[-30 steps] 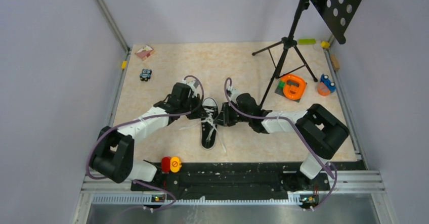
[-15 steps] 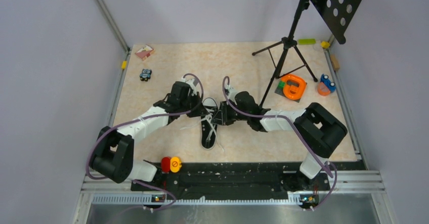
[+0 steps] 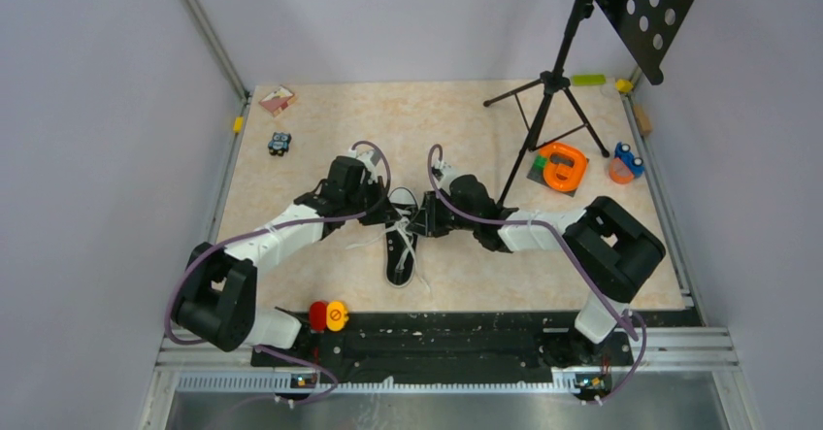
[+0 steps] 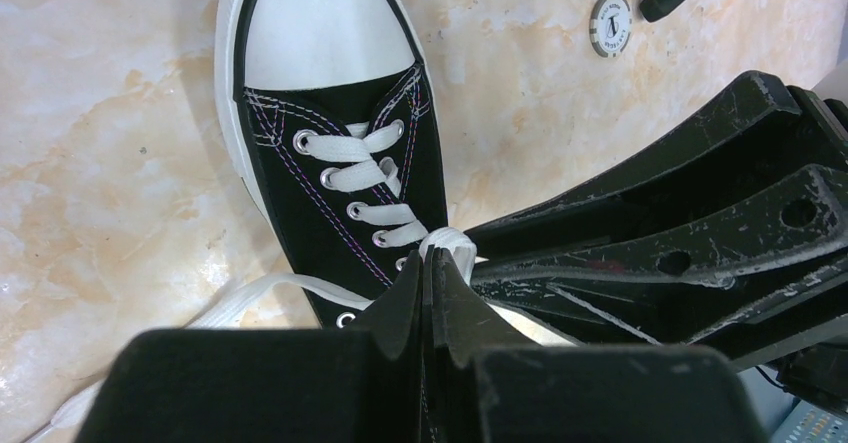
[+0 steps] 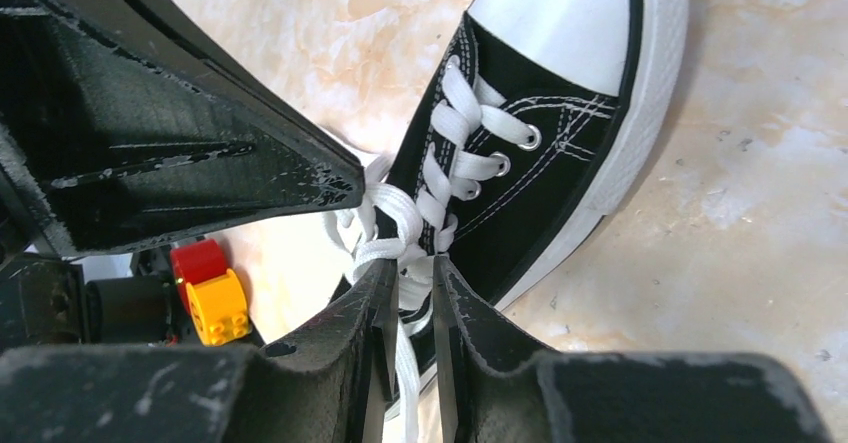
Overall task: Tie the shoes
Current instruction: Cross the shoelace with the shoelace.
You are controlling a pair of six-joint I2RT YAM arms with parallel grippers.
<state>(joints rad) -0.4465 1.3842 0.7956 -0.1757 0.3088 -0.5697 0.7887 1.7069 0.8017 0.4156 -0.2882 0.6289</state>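
You have the surface (image 3: 320, 129) carrying the black sneaker (image 3: 400, 246) midway between both arms, toe pointing away from their bases. Over its lace-up front, your left claw (image 4: 428, 263) is pinched tight on a white lace (image 4: 452, 243), while your right claw (image 5: 410, 275), jaws narrowly parted, has lace strands running between them.

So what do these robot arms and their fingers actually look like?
Both arms mix white links with bulky black joints, and a purple cable loops along each. The left arm mirrors the right arm. Their fingers are flat, tapered black plastic, scuffed and scratched, with small round holes.
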